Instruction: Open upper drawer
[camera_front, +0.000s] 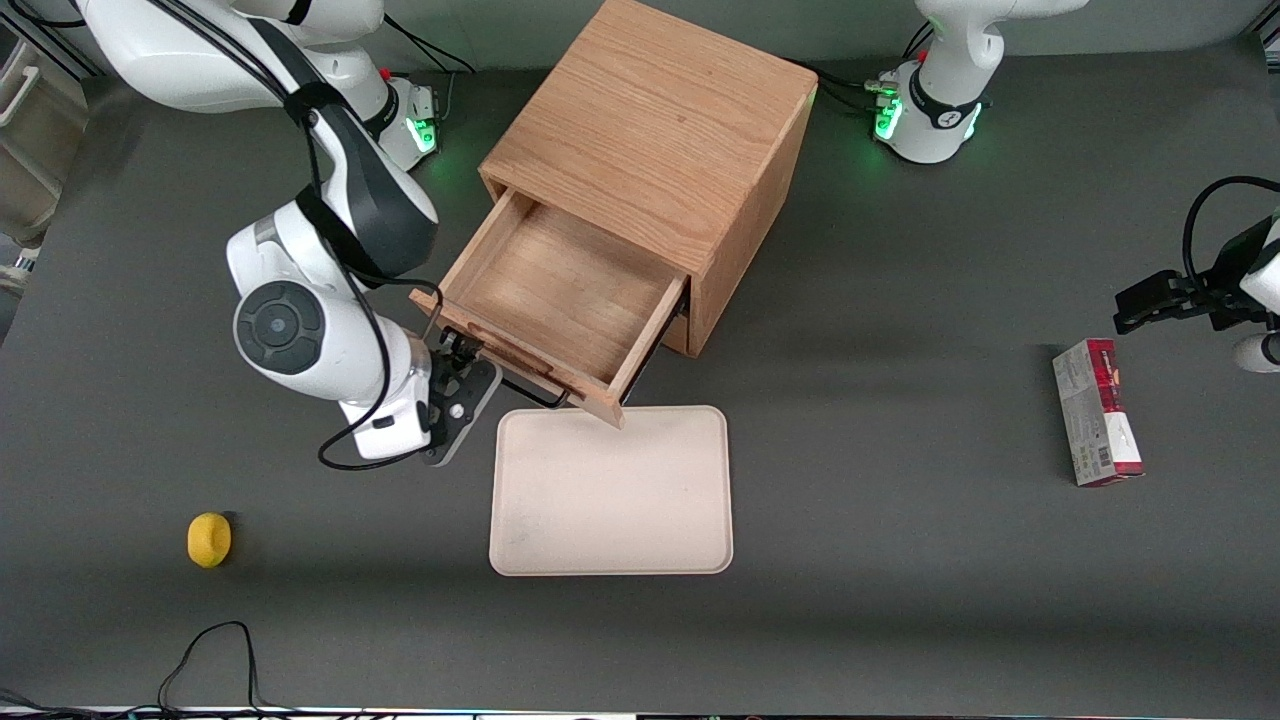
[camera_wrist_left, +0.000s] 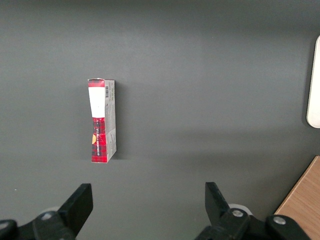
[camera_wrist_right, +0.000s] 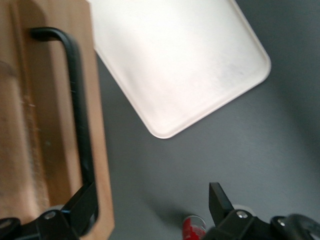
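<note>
The upper drawer (camera_front: 560, 290) stands pulled well out of the light-oak cabinet (camera_front: 650, 130), and its wooden inside holds nothing. Its black bar handle (camera_front: 535, 392) (camera_wrist_right: 80, 110) runs along the drawer front. My gripper (camera_front: 455, 385) (camera_wrist_right: 150, 205) is at the handle's end toward the working arm, just off the drawer front's corner. It is open, with the fingers wide apart. One finger (camera_wrist_right: 82, 207) overlaps the handle's end and the edge of the drawer front. The other finger (camera_wrist_right: 218, 199) hangs over bare table.
A cream tray (camera_front: 610, 490) (camera_wrist_right: 185, 60) lies on the table just in front of the open drawer. A yellow object (camera_front: 209, 539) sits toward the working arm's end. A red and white box (camera_front: 1097, 412) (camera_wrist_left: 102, 121) lies toward the parked arm's end.
</note>
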